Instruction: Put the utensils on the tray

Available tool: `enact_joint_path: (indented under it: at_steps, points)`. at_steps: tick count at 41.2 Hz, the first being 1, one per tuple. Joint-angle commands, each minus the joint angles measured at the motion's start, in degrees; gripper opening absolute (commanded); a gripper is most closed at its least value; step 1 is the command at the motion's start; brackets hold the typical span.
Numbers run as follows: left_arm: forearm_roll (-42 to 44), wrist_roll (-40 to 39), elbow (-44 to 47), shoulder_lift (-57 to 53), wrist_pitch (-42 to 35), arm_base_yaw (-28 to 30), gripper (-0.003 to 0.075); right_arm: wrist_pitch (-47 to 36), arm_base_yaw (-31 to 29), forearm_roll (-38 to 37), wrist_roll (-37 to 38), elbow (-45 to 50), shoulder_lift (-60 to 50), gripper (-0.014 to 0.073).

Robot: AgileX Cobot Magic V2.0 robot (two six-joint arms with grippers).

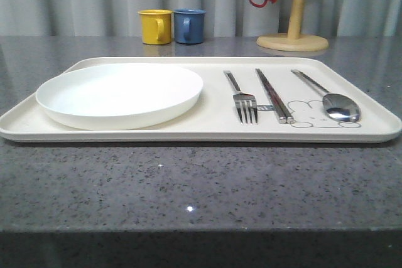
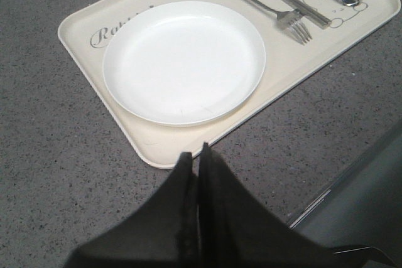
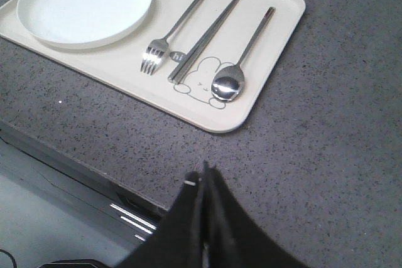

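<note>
Nearest us, the speckled grey table [image 1: 188, 186] runs under everything, and on it lies the cream tray [image 1: 207, 131]. We take the tray as our landmark: its left half carries the round white plate [image 1: 119, 94], and its right half holds the utensils side by side, the chopsticks [image 1: 274, 95] in the middle, the spoon [image 1: 328, 96] to their right on the bunny drawing, the fork [image 1: 241, 97] to their left. Our left hand [image 2: 196, 155] hangs clear of the tray's near edge with fingers pressed together, gripping nothing; our right hand [image 3: 204, 171] likewise, closed and empty. Behind the tray stand a yellow mug [image 1: 155, 26] and a blue mug [image 1: 189, 26].
</note>
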Motion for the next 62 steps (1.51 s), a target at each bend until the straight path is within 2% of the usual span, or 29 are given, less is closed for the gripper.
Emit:
enact_joint_path:
  at_steps: [1,12,16,21,27,36,42,53,62]
  points:
    - [0.4,0.0,-1.4,0.0,-4.3,-0.5,-0.0018,-3.6,0.1,-0.4,-0.4,-1.1,0.6,-0.0068]
    - [0.4,0.0,-1.4,0.0,-4.4,-0.5,-0.0018,-3.6,0.1,-0.4,-0.4,-1.1,0.6,-0.0068]
    - [0.2,0.0,-0.9,-3.4,-5.0,0.3,-0.0018,-3.6,0.1,-0.4,-0.4,-1.1,0.6,-0.0068]
    - [1.1,0.0,-0.9,-6.8,-5.1,6.0,-0.0018,-3.6,0.1,-0.4,-0.4,-1.1,0.6,-0.0068]
    - [1.8,0.0,1.0,-11.6,-6.8,16.0,-0.0018,-3.6,0.1,-0.4,-0.4,-1.1,0.6,-0.0068]
    - [1.8,0.0,13.5,-20.9,-19.7,27.7,-0.0018,-3.6,0.1,-0.4,-0.4,-1.1,0.6,-0.0068]
    - [1.3,0.0,24.9,-27.3,-29.6,32.9,-0.0018,-3.6,0.1,-0.4,-0.4,-1.1,0.6,-0.0068]
    - [-2.7,0.0,40.3,-34.0,-44.5,38.1,-0.0018,-3.6,0.1,-0.4,-0.4,-1.1,0.6,-0.0068]
    - [-3.5,0.0,45.3,-36.5,-48.6,39.9,-0.0018,-3.5,0.1,-0.4,-0.4,-1.1,0.6,-0.0068]
